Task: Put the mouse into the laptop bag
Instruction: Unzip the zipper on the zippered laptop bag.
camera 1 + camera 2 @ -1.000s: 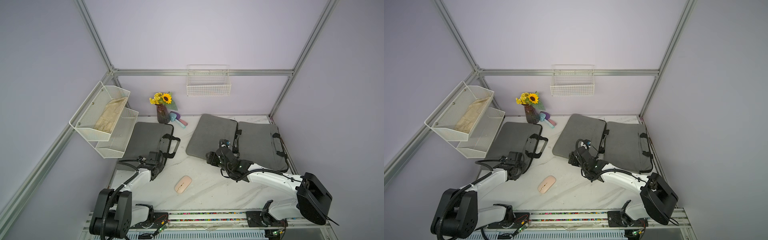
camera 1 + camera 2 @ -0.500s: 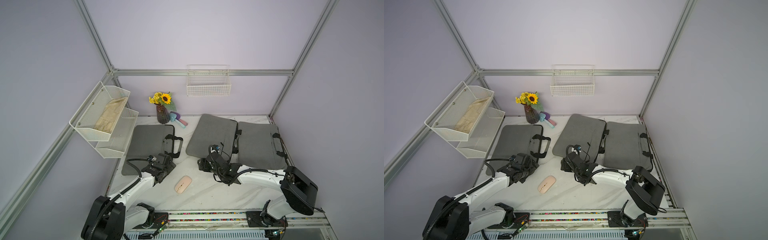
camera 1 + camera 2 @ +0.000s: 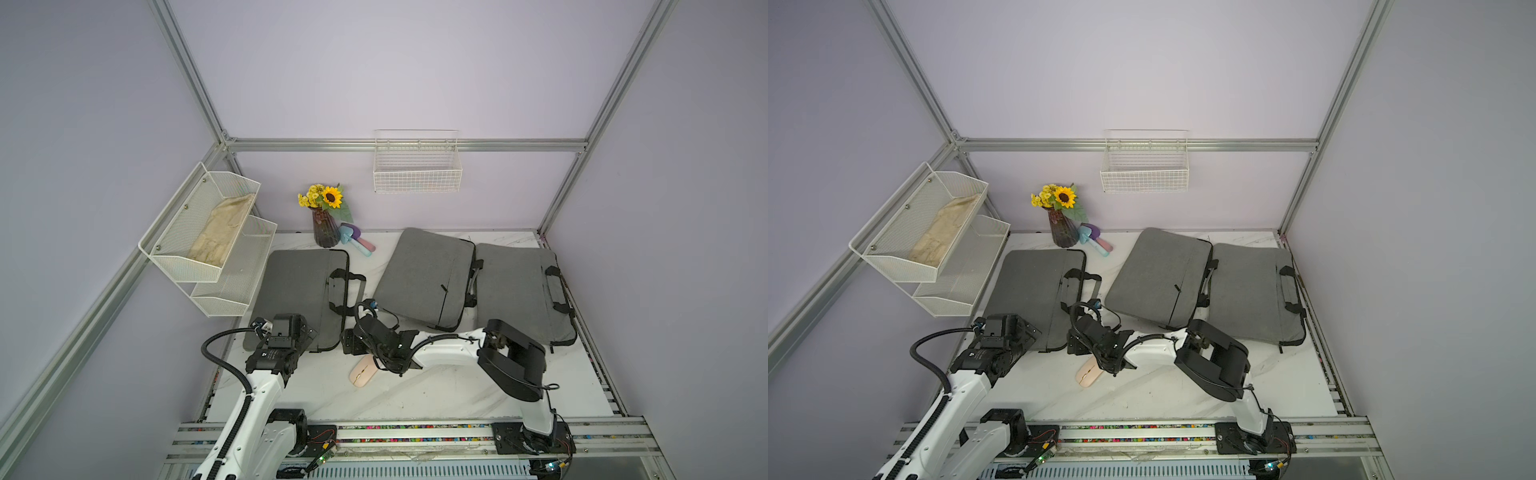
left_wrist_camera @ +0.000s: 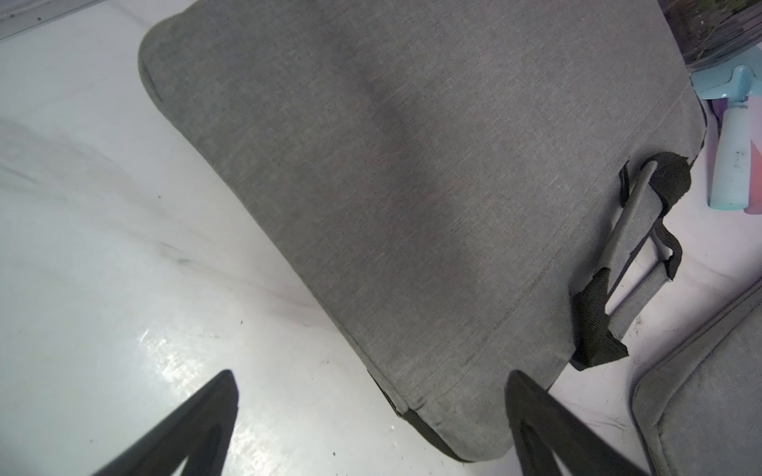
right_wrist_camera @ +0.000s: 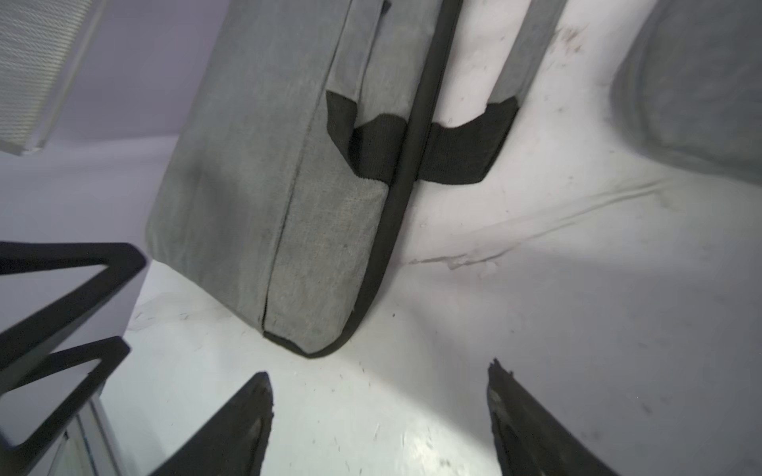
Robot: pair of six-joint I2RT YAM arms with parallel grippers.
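1. Since a second ago, both arms have been shifted. The left arm (image 3: 266, 386) has been drawn back from the handle side of the left laptop bag (image 3: 297, 291) to its near corner. The right arm (image 3: 449, 353) has been swung from the edge of the middle laptop bag (image 3: 428, 274) across to the mouse (image 3: 360, 372).
2. One mouse, pale pink, is counted. It lies on the white marble surface (image 3: 436, 395), outside every bag and just in front of the left laptop bag's near right corner. In both top views it is partly covered by the right arm's wrist.
3. Three grey laptop bags are counted. The middle one is turned at an angle and touches the right laptop bag (image 3: 515, 291), while the left one lies apart from both.
4. Two grippers are seen. The jaws of the left gripper (image 4: 371, 373) are held wide apart, with the left bag's near corner and bare surface between them.
5. The jaws of the right gripper (image 5: 379, 371) are likewise apart above bare surface, with that same bag's corner just beyond them.
6. At the back, one vase (image 3: 325, 226) of sunflowers is stood, with two small plastic shovels (image 3: 353, 239) just beside it.
7. One wire basket (image 3: 417, 166) is hung on the back wall. One two-tier mesh rack (image 3: 245, 266) is fixed at the left, and one beige cloth (image 3: 220, 232) is held in its upper tier.
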